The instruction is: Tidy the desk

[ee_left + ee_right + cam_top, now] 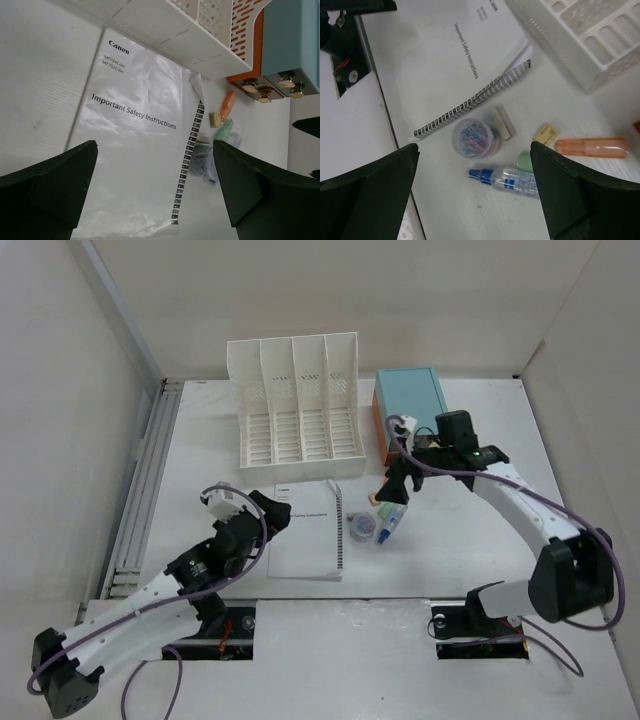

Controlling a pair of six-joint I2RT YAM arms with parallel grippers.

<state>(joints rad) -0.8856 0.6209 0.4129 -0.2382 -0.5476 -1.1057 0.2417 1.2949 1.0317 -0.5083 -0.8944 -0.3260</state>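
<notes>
The white desk (480,530) holds a spiral-bound Canon booklet (308,530) near its front middle. Right of it lie a tub of coloured paperclips (475,138), a clear bottle with a blue cap (512,179), a white eraser (502,121), a yellow eraser (546,134), a green item (524,161) and an orange highlighter (592,147). My left gripper (262,508) is open and empty above the booklet (135,130). My right gripper (398,485) is open and empty above the small items, with the bottle between its jaws in the right wrist view.
A white slotted file rack (295,400) stands at the back middle. A teal drawer box (410,400) with an orange side stands to its right. A grey rail (145,480) runs along the desk's left edge. White walls close in both sides.
</notes>
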